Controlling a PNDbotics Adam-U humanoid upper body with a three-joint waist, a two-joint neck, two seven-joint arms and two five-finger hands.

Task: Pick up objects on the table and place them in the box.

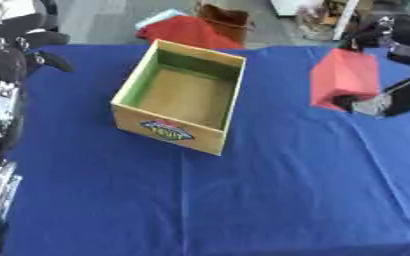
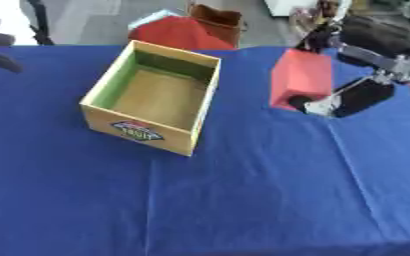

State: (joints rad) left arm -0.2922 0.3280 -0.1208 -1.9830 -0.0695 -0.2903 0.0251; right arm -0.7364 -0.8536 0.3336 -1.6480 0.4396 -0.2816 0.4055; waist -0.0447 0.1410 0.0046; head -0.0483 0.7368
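Observation:
An open yellow-brown box (image 1: 179, 98) with a green inner wall and a label on its front stands on the blue table (image 1: 270, 190), left of centre; nothing shows inside it. A red block (image 2: 301, 76) is to the right of the box, with my right hand (image 2: 362, 96) shut on it: the thumb lies under its lower end and the arm comes in from the upper right. The block is clear of the cloth. My left hand (image 1: 18, 46) hangs at the upper left, fingers relaxed and spread, holding nothing.
My left arm (image 1: 0, 115) runs down the left edge of the left eye view. Beyond the table's far edge lie a red bag (image 1: 184, 31) and a brown bag (image 1: 227, 21) on the floor. The table's front edge crosses the bottom of the views.

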